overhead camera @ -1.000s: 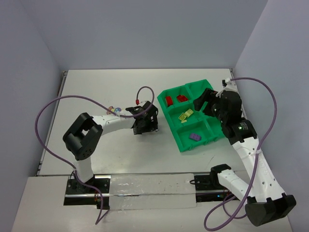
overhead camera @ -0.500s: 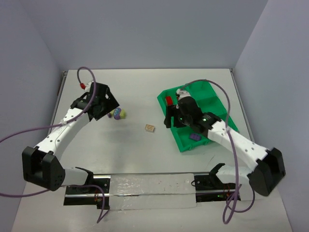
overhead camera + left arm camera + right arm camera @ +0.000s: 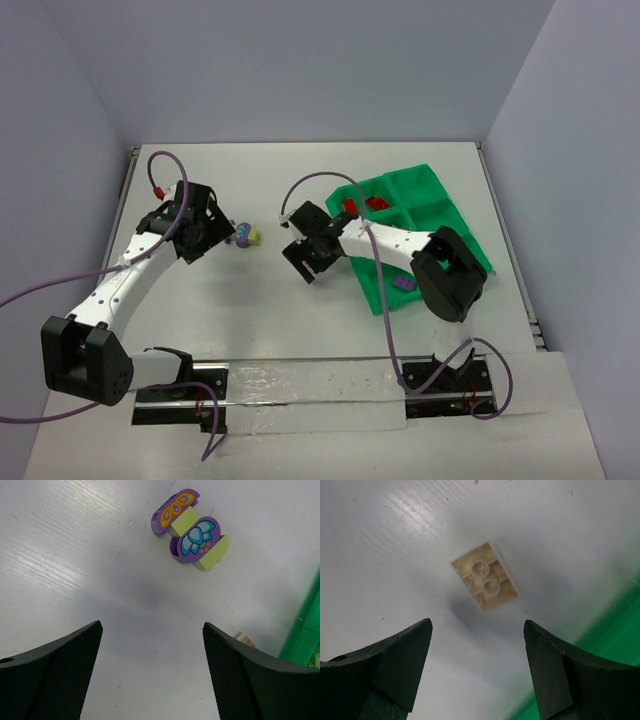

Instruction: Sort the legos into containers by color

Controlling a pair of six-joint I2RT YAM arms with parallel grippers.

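The bright green six-compartment tray [image 3: 415, 185] sits skewed near the table's right edge. Two red bricks [image 3: 352, 207] lie in its far-left compartment and a purple brick [image 3: 403, 284] in a near one. A cream brick [image 3: 485, 576] lies hollow underside up on the table beside the tray's left side. Two printed purple-and-yellow-green pieces [image 3: 192, 530] lie touching each other, toward the table's left edge.

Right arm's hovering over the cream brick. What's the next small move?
Probably lower the right gripper onto the cream brick: its jaws stand open and empty, and the brick lies loose on the table just ahead of them, underside up.
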